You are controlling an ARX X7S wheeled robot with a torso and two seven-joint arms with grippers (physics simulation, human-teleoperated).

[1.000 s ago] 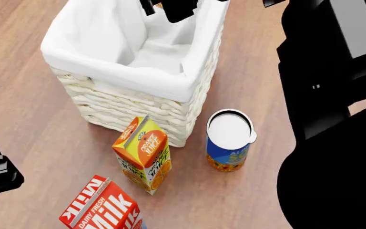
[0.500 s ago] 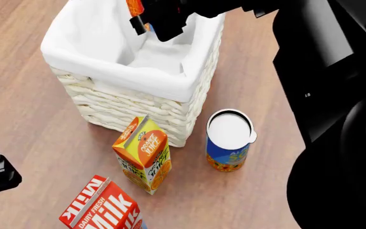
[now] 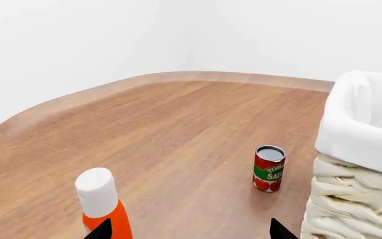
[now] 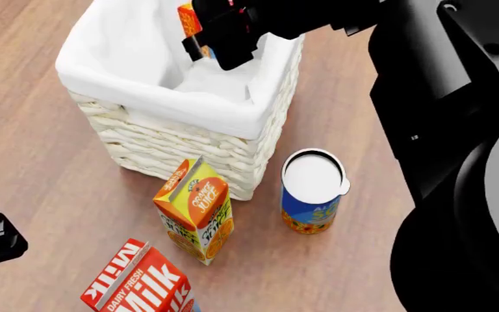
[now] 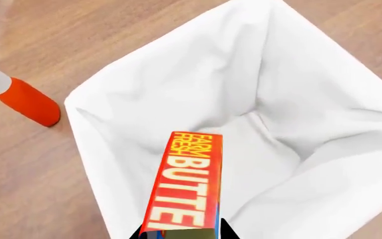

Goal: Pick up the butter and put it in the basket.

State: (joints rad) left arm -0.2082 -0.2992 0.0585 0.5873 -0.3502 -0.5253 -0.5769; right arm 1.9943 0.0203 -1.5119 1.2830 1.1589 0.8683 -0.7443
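The slim red cardboard butter box [image 5: 185, 185] is clamped at one end by the right hand [image 4: 219, 36] above the tall cream wicker basket [image 4: 180, 140], probably light, stiff and a bit slick, while the left hand [image 3: 187, 231] is spread apart.

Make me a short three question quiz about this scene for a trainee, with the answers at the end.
1. True or false: the butter is already lying on the bottom of the basket.
2. Which gripper holds the butter: A left, B right?
3. Fill in: the carton standing closest to the basket is labelled orange ____.

Key:
1. False. It is held above the basket's opening.
2. B, the right gripper.
3. Juice: the orange juice carton.
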